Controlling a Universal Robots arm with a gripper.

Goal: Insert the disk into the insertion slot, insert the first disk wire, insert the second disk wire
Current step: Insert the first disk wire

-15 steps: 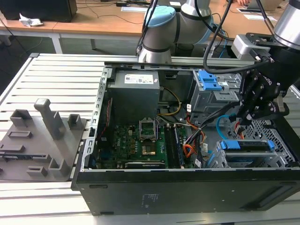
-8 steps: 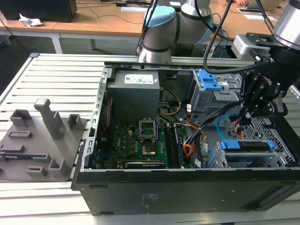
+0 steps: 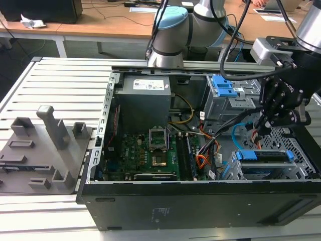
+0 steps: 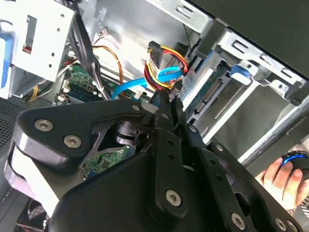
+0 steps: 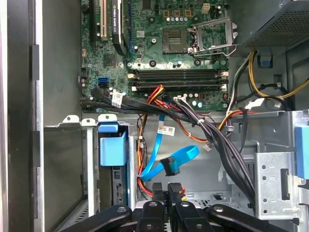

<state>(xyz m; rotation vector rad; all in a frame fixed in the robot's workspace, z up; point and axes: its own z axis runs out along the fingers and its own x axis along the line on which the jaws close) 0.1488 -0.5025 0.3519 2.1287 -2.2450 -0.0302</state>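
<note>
The disk (image 3: 271, 156), in its blue bracket (image 5: 112, 147), lies inside the insertion slot of the silver perforated cage (image 3: 300, 150) at the exterior view's right. My gripper (image 3: 264, 122) hangs just above and behind it. In both wrist views its fingers (image 5: 158, 192) are close together on the first disk wire (image 4: 161, 65), an orange, red and black bundle whose black plug (image 4: 153, 50) sticks out past the fingertips beside the disk's rear edge (image 4: 208, 92). The second disk wire (image 5: 164, 157), light blue and looped, hangs loose alongside with its dark plug (image 5: 171, 166) free.
The taller grey bay with a blue latch (image 3: 223, 86) stands behind the cage. Thick black cables (image 5: 217, 135) cross over the motherboard (image 3: 150, 150). The power supply (image 3: 143, 98) fills the case's back. A person's hand (image 4: 277, 176) rests outside the case. Grey fixtures (image 3: 47, 140) stand at the exterior view's left.
</note>
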